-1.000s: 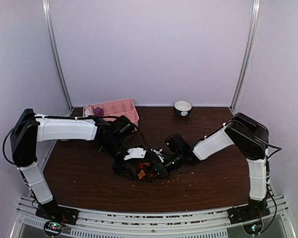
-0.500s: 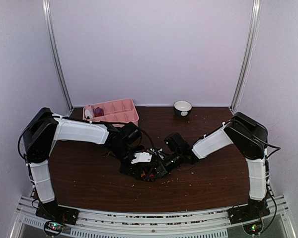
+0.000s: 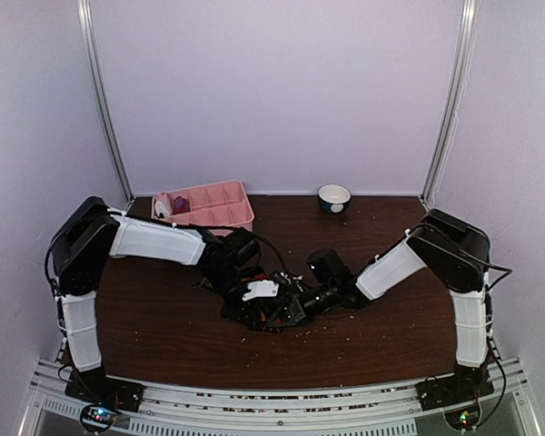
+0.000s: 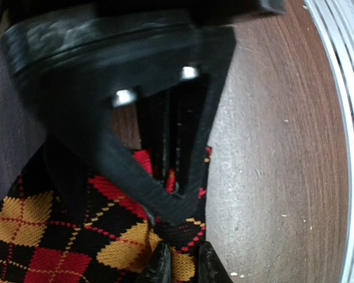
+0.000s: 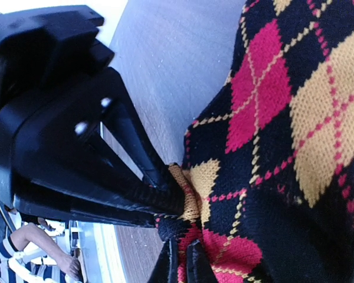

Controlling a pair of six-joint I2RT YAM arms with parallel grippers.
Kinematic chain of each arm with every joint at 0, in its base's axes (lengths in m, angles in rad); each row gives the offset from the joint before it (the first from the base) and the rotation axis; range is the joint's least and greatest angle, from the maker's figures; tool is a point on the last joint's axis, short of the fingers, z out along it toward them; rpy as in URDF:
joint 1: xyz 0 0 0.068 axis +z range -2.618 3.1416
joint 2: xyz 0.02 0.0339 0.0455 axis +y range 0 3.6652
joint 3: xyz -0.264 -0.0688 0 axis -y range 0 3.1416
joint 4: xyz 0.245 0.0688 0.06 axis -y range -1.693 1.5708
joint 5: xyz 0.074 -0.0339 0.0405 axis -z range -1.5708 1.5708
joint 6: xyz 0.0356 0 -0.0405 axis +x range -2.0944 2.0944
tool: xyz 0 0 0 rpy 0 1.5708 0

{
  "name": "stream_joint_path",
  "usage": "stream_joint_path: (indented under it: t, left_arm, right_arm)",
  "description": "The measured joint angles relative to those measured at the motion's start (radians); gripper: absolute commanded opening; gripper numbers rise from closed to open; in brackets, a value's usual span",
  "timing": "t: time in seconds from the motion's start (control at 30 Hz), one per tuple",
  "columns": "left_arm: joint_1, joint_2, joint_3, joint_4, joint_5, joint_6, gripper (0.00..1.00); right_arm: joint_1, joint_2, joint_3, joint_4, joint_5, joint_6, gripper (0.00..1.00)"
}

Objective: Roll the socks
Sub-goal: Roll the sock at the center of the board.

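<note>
The black argyle socks (image 3: 271, 314) lie bunched on the brown table (image 3: 391, 318) between the two arms. My left gripper (image 3: 257, 296) comes in from the left, my right gripper (image 3: 302, 300) from the right. In the left wrist view the left gripper (image 4: 183, 266) is shut on a fold of the argyle sock (image 4: 47, 236) at the fabric's right edge. In the right wrist view the right gripper (image 5: 181, 268) pinches the sock's (image 5: 295, 118) edge between nearly touching fingertips (image 5: 196, 265). A magenta sock (image 3: 180, 203) sits in a tray compartment at the back left.
The pink compartment tray (image 3: 220, 205) stands at the back left, close behind the left arm. A small white-and-dark bowl (image 3: 334, 196) is at the back centre-right. Small crumbs dot the table. Metal frame posts (image 3: 109, 109) rise at both back corners.
The left gripper has come down onto the sock bundle and its jaws have closed on the fabric. The bundle has become more compact. The right gripper has stayed shut on the sock.
</note>
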State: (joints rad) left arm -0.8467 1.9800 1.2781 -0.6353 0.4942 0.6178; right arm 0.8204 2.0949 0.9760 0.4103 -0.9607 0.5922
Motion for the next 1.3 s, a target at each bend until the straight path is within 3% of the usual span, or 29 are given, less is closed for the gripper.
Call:
stream_joint_path:
  t: [0.17, 0.37, 0.53, 0.67, 0.7, 0.73, 0.77, 0.8, 0.97, 1.13, 1.2, 1.3]
  left_arm:
    - [0.052, 0.072, 0.069, -0.065, 0.100, -0.031, 0.13]
    - [0.092, 0.161, 0.162, -0.171, 0.212, -0.055, 0.12]
    - [0.111, 0.207, 0.205, -0.232, 0.276, -0.064, 0.14]
    - [0.123, 0.246, 0.249, -0.288, 0.313, -0.063, 0.16]
    - [0.127, 0.257, 0.261, -0.307, 0.323, -0.063, 0.16]
    - [0.129, 0.267, 0.272, -0.324, 0.332, -0.063, 0.16]
    - [0.132, 0.278, 0.285, -0.339, 0.340, -0.063, 0.17]
    - [0.135, 0.290, 0.301, -0.359, 0.346, -0.063, 0.17]
    - [0.151, 0.343, 0.357, -0.437, 0.391, -0.063, 0.18]
    - [0.156, 0.354, 0.369, -0.475, 0.399, -0.062, 0.20]
    - [0.156, 0.359, 0.377, -0.492, 0.397, -0.059, 0.21]
    - [0.156, 0.363, 0.386, -0.510, 0.394, -0.054, 0.21]
  right_arm:
    - [0.005, -0.021, -0.061, 0.122, 0.041, 0.044, 0.25]
    - [0.011, -0.077, -0.166, 0.240, 0.131, 0.040, 0.26]
    - [0.010, -0.170, -0.301, 0.285, 0.247, -0.037, 0.28]
    - [0.014, -0.283, -0.469, 0.350, 0.342, -0.133, 0.38]
    - [0.017, -0.316, -0.507, 0.368, 0.365, -0.163, 0.46]
    - [0.024, -0.353, -0.539, 0.373, 0.396, -0.206, 0.77]
    - [0.034, -0.382, -0.555, 0.372, 0.420, -0.232, 0.97]
    - [0.050, -0.414, -0.562, 0.354, 0.451, -0.276, 1.00]
    - [0.154, -0.582, -0.551, 0.249, 0.727, -0.466, 1.00]
    - [0.156, -0.728, -0.660, 0.325, 1.047, -0.404, 1.00]
    - [0.126, -0.743, -0.733, 0.382, 1.092, -0.349, 1.00]
    - [0.135, -0.690, -0.734, 0.385, 1.107, -0.391, 1.00]
